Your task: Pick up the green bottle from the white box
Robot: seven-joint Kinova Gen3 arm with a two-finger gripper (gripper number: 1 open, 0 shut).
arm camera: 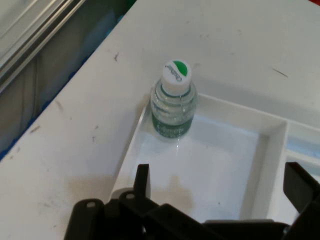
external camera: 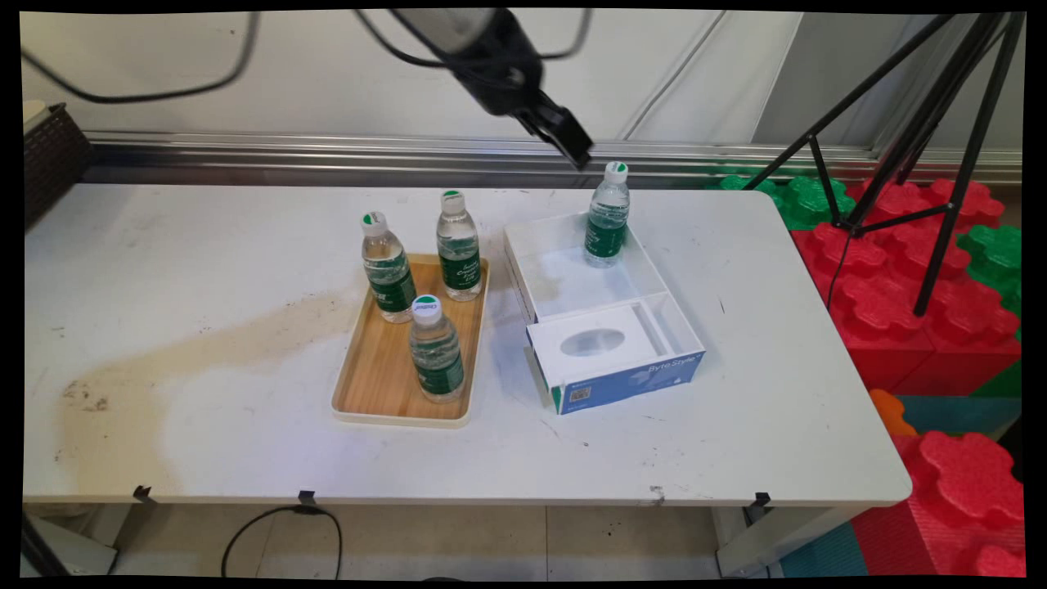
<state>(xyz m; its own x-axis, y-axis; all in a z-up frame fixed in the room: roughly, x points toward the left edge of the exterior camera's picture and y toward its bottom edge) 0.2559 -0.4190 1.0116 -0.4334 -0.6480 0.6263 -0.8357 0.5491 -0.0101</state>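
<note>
Clear ribbed plastic bottle point(arm camera: 173, 107) stands upright in the white box's point(arm camera: 260, 165) far corner; black gripper point(arm camera: 220, 187) above it, fingers apart.

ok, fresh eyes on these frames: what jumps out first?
A lone water bottle stands upright in the far corner of a white compartment box, with the open gripper raised above and apart from it. To the left, three more bottles stand on a wooden tray. A brown stain streaks the table's left part.
</note>
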